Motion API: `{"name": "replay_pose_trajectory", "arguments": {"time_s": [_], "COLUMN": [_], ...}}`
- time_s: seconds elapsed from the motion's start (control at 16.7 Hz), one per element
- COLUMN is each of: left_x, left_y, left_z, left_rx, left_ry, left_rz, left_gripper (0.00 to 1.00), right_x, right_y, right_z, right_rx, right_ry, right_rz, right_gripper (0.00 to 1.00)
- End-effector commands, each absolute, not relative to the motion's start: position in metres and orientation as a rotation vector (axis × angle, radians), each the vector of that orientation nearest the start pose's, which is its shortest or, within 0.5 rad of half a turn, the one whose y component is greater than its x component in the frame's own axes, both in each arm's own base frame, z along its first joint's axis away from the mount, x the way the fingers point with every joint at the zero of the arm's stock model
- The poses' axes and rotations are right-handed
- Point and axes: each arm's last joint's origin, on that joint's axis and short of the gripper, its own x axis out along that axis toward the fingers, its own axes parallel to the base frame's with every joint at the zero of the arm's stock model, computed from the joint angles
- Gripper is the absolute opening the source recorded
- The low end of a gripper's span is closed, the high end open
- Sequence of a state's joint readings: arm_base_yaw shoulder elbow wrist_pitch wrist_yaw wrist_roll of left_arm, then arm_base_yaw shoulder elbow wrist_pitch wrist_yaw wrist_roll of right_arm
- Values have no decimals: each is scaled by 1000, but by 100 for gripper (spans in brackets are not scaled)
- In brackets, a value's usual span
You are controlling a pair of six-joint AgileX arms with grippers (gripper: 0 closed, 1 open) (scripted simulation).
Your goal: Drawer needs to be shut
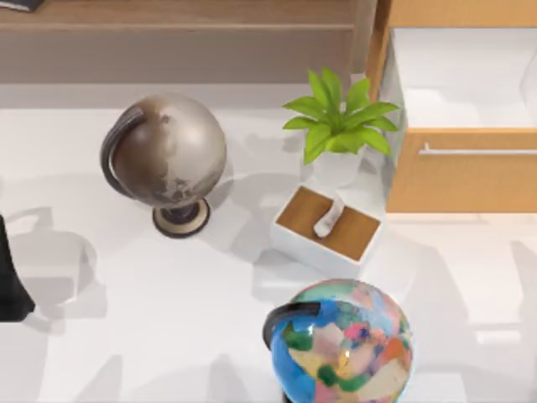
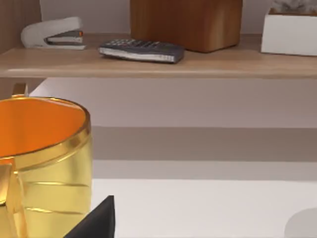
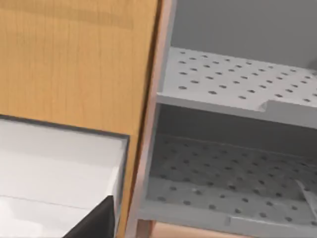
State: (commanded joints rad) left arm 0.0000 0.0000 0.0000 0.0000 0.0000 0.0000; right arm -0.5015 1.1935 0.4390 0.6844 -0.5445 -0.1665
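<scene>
The drawer stands pulled out at the table's back right. Its front is light orange-brown wood with a thin silver bar handle, and its white inside lies open to view from above. In the right wrist view the drawer's white inside wall runs beside a wooden cabinet panel, with a dark part of my right gripper close in front of it. My left arm is parked at the table's far left edge, and a dark part of my left gripper sits next to a gold cup.
A potted plant and a small white box with a brown top stand just left of the drawer front. A grey globe is at centre left and a coloured globe at the front. Perforated grey shelves adjoin the cabinet.
</scene>
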Motion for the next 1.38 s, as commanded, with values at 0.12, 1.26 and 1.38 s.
{"name": "replay_pose_trajectory", "arguments": {"time_s": [0.12, 1.26, 1.38], "left_x": [106, 106, 106], "left_y": [-1, -1, -1], "left_z": [160, 160, 160], "left_rx": [0, 0, 0], "left_ry": [0, 0, 0], "left_rz": [0, 0, 0], "left_gripper": [100, 100, 100], "right_x": [229, 228, 228], "right_y": [-85, 70, 71], "right_z": [191, 90, 89], "right_rx": [-257, -1560, -1571], "right_ry": [87, 9, 8], "right_rz": [81, -3, -8], "right_gripper": [100, 100, 100]}}
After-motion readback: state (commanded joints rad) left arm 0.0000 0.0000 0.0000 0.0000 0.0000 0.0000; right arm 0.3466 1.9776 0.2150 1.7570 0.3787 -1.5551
